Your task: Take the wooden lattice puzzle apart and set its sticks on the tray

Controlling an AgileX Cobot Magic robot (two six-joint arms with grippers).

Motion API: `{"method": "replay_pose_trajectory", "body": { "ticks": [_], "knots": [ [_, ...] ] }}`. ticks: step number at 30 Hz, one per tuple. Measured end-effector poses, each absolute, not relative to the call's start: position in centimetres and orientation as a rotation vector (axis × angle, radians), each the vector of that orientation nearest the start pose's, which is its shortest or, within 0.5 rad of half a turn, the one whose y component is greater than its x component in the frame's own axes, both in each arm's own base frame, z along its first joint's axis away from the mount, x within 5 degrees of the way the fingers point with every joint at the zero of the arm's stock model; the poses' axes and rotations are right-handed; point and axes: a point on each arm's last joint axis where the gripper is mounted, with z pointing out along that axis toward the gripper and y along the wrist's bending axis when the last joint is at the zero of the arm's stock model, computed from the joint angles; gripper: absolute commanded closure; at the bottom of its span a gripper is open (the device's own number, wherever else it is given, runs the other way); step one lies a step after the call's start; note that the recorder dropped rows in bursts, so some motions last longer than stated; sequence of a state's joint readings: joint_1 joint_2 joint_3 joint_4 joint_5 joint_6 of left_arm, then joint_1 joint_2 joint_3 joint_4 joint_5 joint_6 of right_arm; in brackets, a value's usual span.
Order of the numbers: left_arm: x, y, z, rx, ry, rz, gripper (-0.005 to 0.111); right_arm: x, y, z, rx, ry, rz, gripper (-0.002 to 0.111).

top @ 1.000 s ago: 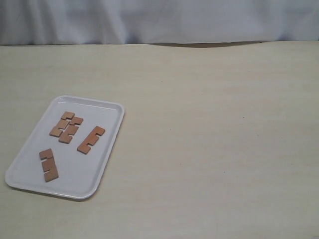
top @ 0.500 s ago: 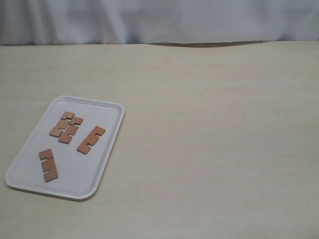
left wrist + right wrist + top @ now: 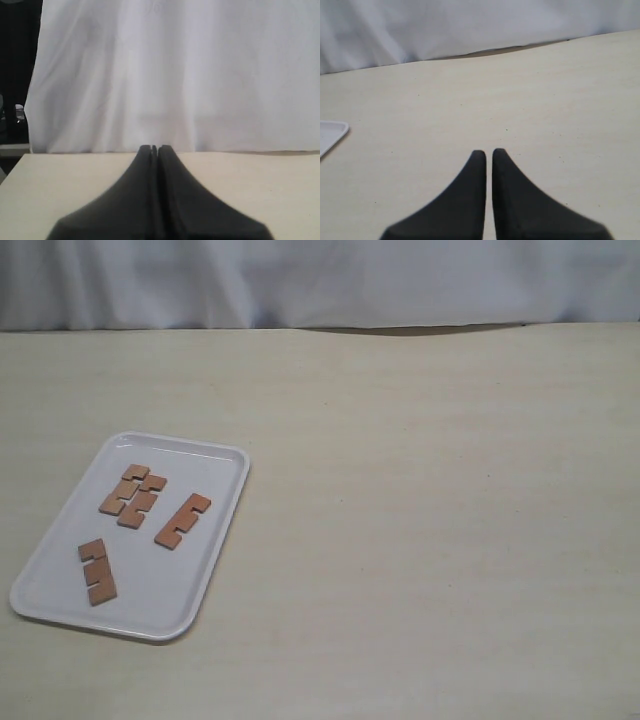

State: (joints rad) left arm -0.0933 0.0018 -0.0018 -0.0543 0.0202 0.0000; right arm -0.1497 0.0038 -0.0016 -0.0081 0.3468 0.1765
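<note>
The white tray [image 3: 60, 580] lies on the left of the table in the exterior view. No assembled lattice shows. The reddish-brown notched sticks lie loose in the tray: two side by side at the far end [image 3: 124, 489] [image 3: 143, 498], one in the middle [image 3: 183, 520], one near the front [image 3: 97, 571]. Neither arm appears in the exterior view. My left gripper [image 3: 155, 148] is shut with nothing in it, held high over bare table facing a white curtain. My right gripper [image 3: 489, 151] is shut and empty, a hairline gap between its fingers. The tray's corner [image 3: 332, 134] shows off to its side.
A white curtain [image 3: 320, 280] hangs behind the far edge of the beige table [image 3: 430, 520]. A dark gap [image 3: 15, 75] shows beside the curtain in the left wrist view.
</note>
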Motion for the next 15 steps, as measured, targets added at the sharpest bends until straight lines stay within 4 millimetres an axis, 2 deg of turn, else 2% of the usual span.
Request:
{"method": "replay_pose_trajectory", "body": {
  "ticks": [15],
  "knots": [
    [5.5, -0.7, 19.4, -0.005, 1.705, -0.174, 0.107, 5.3, -0.8, 18.2, 0.293, 1.809, 0.011, 0.104]
  ]
}}
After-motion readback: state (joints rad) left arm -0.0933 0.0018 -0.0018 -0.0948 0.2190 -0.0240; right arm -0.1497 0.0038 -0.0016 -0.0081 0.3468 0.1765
